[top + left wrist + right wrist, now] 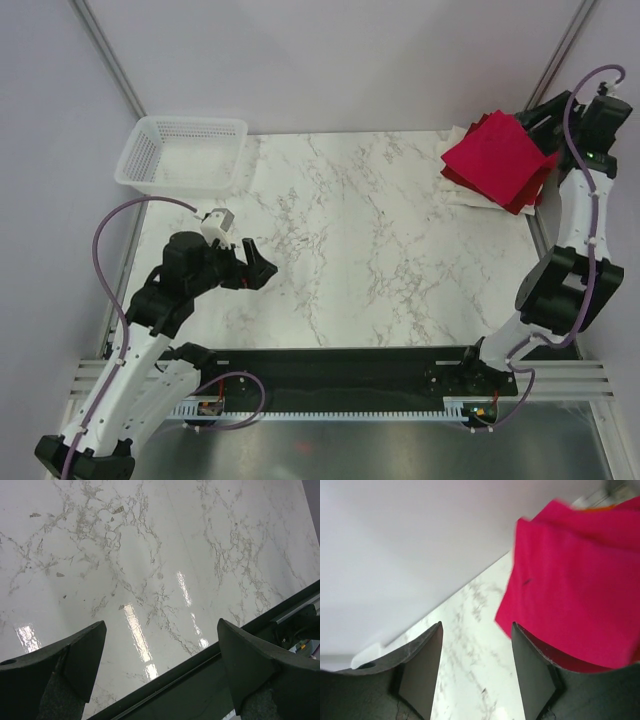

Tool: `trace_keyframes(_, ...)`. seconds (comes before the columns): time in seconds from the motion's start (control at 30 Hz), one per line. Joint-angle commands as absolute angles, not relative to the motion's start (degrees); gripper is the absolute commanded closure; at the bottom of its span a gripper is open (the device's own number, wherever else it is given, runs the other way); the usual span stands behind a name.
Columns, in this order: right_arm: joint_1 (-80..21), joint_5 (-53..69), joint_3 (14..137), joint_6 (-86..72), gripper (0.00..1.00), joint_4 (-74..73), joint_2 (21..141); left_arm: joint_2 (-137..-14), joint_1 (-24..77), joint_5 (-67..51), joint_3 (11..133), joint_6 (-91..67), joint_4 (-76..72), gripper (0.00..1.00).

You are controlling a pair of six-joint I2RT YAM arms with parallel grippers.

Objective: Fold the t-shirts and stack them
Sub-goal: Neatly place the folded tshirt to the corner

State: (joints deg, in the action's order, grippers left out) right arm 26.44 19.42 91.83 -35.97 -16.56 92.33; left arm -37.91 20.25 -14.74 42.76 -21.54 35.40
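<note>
The t-shirts are stacked in the far right corner of the table point(350, 250). A crimson shirt point(497, 152) lies on top, folded flat and turned like a diamond. A darker red shirt point(524, 203) shows at its near right edge. White cloth point(461, 193) pokes out below on the left and near sides, and how many white shirts that is I cannot tell.

The right arm reaches up along the right edge to that corner. The right claw point(477, 627) is released, its jaws spread with only marble showing in the gap. In the right wrist view the crimson shirt fills the upper right, and its lower corner hangs just above the tip of one finger point(535, 675). The cloth may brush that finger, but the blur hides whether they touch. Nothing is pinched.

The left arm bends over the near left part of the table, well apart from the stack. The left claw point(161, 625) is released too, jaws spread wide and holding nothing. It hovers above bare marble close to the dark rail point(200, 680) at the near edge.

A white mesh basket point(185, 150) sits at the far left corner, beside the wall point(330, 60).
</note>
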Motion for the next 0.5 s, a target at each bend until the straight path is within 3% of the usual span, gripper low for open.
trace_keyframes(0.0,23.0,33.4,96.7,-40.6,0.36,-15.2,100.9,-36.7,20.0,-12.9,42.8,-21.1,33.2,0.0)
trace_keyframes(0.47,25.5,34.9,111.4,-47.1,0.3,-8.7,123.6,-38.3,20.0,-12.7,42.8,-20.7,33.2,0.0)
